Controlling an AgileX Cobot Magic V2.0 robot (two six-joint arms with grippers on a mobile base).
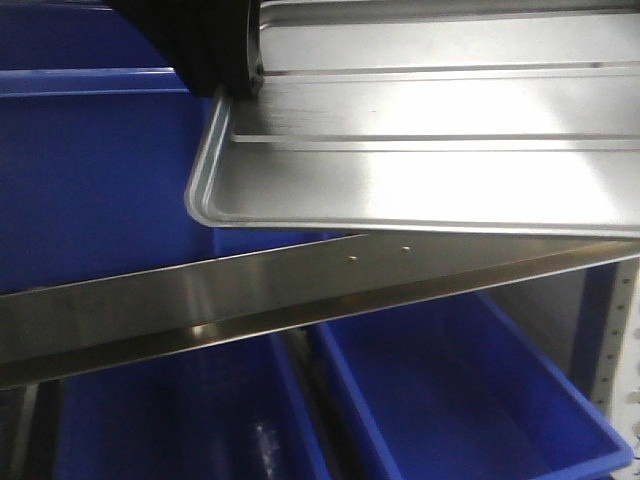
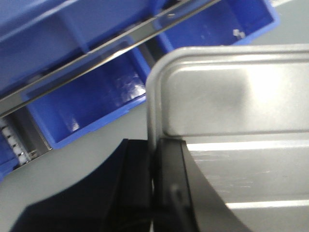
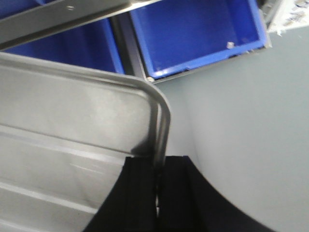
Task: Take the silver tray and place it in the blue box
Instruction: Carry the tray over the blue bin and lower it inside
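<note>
You have a shelf rack here: its steel rail (image 1: 250, 300) slants across the front view, with a white perforated upright (image 1: 625, 330) at the right. Below the rail, the left blue bin (image 1: 160, 420) and right blue bin (image 1: 450, 400) sit side by side. Above it, at left, stands the blue box (image 1: 90, 170). The grey floor (image 3: 231, 145) lies beside the rack.

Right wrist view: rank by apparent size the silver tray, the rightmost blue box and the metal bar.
Largest: silver tray, though it sits closest to the camera.
Then: blue box.
Smallest: metal bar.
</note>
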